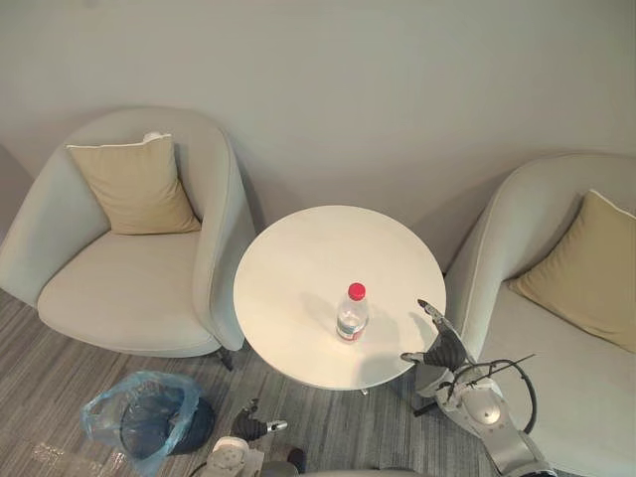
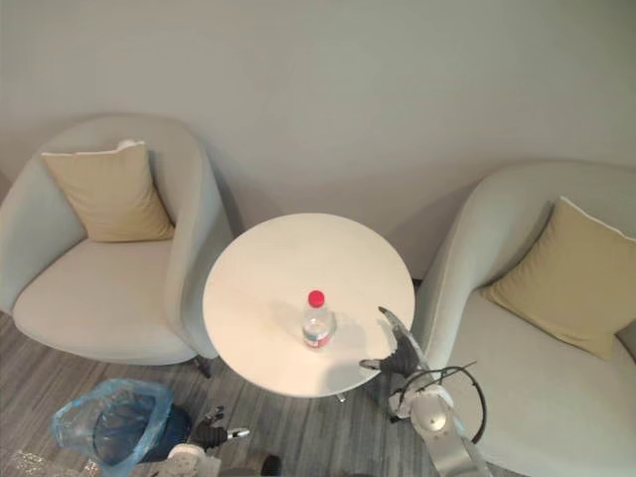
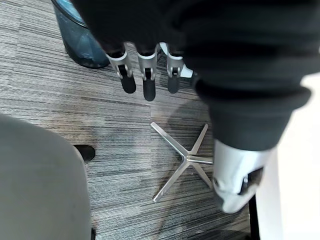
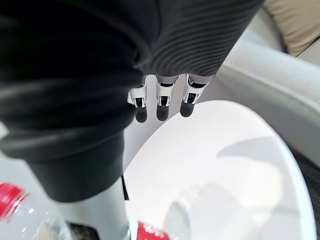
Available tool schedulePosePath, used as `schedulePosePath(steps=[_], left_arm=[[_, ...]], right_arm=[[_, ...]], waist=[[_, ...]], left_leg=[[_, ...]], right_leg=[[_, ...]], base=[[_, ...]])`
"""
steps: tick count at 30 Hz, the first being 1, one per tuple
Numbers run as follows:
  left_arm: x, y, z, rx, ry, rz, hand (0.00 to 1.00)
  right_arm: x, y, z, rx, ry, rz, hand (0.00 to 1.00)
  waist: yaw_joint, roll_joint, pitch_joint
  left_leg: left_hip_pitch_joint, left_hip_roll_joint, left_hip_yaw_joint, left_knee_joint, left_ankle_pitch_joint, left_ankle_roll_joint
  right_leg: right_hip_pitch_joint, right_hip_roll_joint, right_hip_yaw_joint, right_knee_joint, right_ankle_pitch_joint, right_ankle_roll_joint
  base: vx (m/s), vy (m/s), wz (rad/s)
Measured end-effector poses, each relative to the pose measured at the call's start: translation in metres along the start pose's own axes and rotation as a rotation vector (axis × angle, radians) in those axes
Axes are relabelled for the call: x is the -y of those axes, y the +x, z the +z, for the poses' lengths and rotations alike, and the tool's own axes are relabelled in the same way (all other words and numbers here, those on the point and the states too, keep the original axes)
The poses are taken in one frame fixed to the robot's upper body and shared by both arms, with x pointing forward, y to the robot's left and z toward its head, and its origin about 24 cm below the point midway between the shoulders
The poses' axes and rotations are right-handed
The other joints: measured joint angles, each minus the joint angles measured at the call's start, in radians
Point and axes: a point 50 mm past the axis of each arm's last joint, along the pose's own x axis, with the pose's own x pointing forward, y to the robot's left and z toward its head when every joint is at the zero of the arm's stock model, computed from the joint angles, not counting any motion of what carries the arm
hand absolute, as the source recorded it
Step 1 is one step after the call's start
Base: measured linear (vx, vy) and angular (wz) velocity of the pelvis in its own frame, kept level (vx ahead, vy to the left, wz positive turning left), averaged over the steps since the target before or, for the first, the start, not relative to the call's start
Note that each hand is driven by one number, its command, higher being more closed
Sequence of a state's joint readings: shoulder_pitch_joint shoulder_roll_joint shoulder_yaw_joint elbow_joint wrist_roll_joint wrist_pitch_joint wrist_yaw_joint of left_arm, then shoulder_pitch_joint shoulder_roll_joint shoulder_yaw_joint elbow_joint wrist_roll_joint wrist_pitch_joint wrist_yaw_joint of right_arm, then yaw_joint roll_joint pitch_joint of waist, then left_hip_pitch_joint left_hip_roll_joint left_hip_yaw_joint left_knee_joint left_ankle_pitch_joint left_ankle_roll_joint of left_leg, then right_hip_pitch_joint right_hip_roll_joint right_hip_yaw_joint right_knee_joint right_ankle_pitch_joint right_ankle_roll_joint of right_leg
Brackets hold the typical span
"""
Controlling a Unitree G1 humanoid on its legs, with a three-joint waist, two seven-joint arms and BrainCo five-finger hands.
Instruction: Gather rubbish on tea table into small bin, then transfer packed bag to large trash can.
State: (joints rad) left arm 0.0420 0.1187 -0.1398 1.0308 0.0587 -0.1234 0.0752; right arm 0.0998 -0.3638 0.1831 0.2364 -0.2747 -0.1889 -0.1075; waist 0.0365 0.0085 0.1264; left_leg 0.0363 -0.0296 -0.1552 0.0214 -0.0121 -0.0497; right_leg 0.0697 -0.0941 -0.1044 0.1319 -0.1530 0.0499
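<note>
Fingers of right robot hand straight, near bottle.

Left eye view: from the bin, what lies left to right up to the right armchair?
small dark bin lined with a blue plastic bag, left hand, clear plastic bottle with a red cap, right hand, pale grey armchair with a tan cushion

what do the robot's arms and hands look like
The arms are silver-grey with rounded joints. The right hand and the left hand each have slim silver fingers ending in dark rounded tips, plus a separate thumb. A dark ribbed cover wraps the palm and thumb base of each hand.
</note>
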Motion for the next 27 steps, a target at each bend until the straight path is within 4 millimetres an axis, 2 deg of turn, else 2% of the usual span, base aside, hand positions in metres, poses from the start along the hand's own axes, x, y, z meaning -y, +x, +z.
schedulePosePath(steps=[8, 16, 27], left_arm=[[-0.001, 0.002, 0.007, 0.018, 0.002, 0.006, 0.00], [-0.003, 0.005, 0.020, 0.061, -0.002, 0.013, 0.00], [-0.004, 0.006, 0.031, 0.101, -0.026, 0.025, 0.00]], right_arm=[[-0.003, 0.012, -0.005, -0.031, 0.002, -0.006, 0.00], [-0.003, 0.030, 0.006, -0.022, 0.073, -0.064, 0.00], [-0.010, 0.047, 0.025, 0.018, 0.148, -0.063, 0.00]], waist=[[0.000, 0.016, 0.038], [0.013, 0.036, 0.095], [0.032, 0.049, 0.134]], left_leg=[[-0.030, -0.005, -0.035, 0.016, 0.000, 0.000], [-0.078, -0.008, -0.055, 0.041, 0.000, -0.001], [-0.145, -0.022, -0.090, 0.095, -0.007, -0.006]], right_leg=[[0.000, 0.001, -0.029, -0.005, 0.000, -0.001], [-0.026, 0.002, -0.046, 0.001, 0.005, -0.006], [-0.052, -0.001, -0.064, 0.004, 0.009, -0.005]], base=[[0.03, -0.011, 0.13], [0.00, 0.002, 0.07], [-0.02, 0.017, 0.10]])
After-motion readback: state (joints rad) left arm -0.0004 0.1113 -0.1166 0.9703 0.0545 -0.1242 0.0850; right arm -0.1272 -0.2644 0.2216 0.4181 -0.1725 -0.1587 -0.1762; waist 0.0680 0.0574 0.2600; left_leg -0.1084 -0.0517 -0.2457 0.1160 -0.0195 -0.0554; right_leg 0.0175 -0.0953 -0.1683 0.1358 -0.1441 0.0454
